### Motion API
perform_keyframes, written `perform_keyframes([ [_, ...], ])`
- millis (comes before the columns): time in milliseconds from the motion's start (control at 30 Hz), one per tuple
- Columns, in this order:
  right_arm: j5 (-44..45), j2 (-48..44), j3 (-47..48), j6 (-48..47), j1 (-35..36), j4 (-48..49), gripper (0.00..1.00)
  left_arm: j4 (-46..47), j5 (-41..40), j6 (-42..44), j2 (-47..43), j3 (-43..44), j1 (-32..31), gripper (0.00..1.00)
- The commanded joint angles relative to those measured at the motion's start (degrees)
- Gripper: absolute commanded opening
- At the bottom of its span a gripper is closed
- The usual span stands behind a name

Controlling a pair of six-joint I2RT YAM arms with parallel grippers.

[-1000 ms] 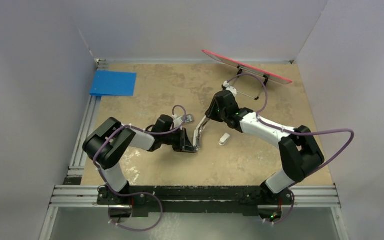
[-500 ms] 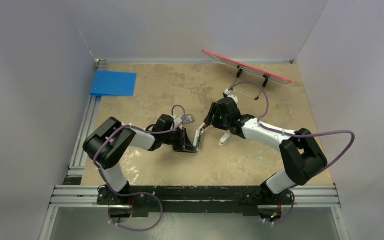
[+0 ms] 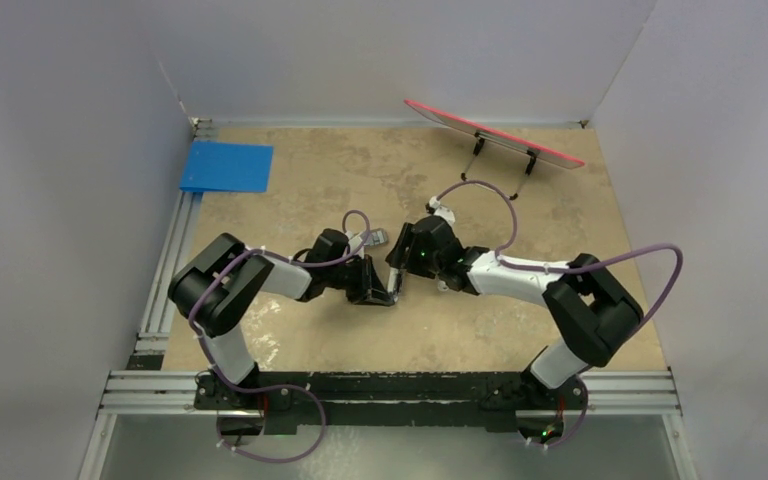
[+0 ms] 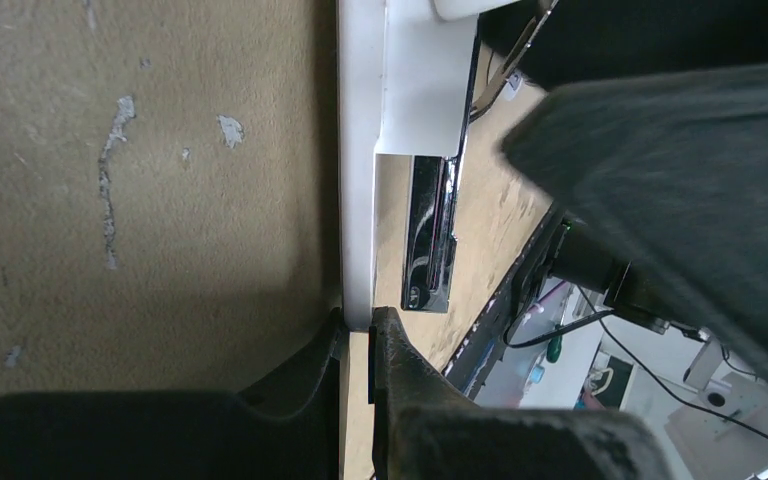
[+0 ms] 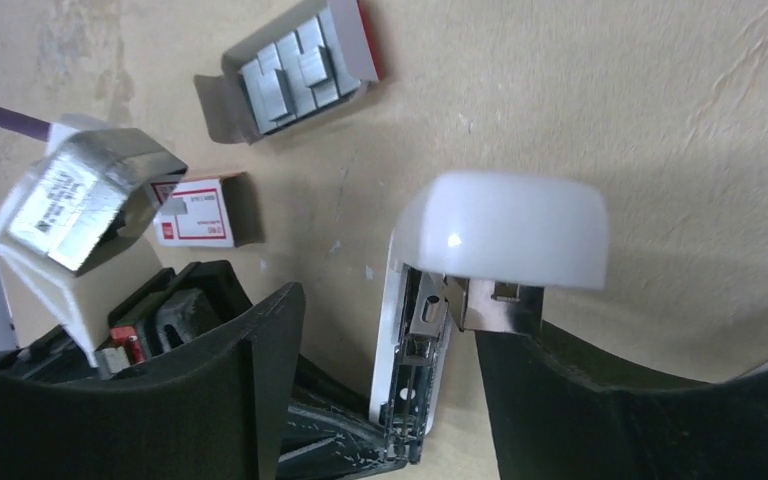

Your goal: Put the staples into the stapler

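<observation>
The white stapler [image 5: 410, 330] stands hinged open, its rounded top cover [image 5: 505, 230] swung up and its metal channel bare. My left gripper [image 4: 358, 322] is shut on the end of its white base [image 4: 360, 150]. My right gripper [image 5: 390, 320] is open with its jaws wide, one on each side of the opened stapler. The right finger [image 5: 580, 400] touches the metal tab under the cover. The staples [image 5: 295, 70] lie as grey strips in their open tray, next to the red-and-white box sleeve [image 5: 195, 210]. In the top view both grippers meet at the stapler [image 3: 397, 283].
A blue sheet [image 3: 227, 166] lies at the far left corner. A red-edged board on a wire stand [image 3: 495, 133] is at the back right. White walls close in the beige table on three sides.
My right gripper has moved left and toward the near edge, closing in on the left gripper and the stapler. The left arm has stayed in place, still holding the stapler.
</observation>
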Motion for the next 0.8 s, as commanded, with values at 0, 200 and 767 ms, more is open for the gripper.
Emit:
perform_keyframes([
  [0,7.34,1.85,1.55,5.66,1.67,-0.84,0.63,0.34,-3.14,0.04,1.75,0.57,-0.53,0.0],
  [200,7.59,2.29,0.82,5.61,2.32,-0.33,0.56,1.16,-2.61,-0.38,2.27,0.39,-0.51,0.0],
  [767,15.37,5.59,6.75,5.12,3.57,-10.4,0.21,-1.97,-4.59,0.0,0.29,0.82,-0.46,0.27],
])
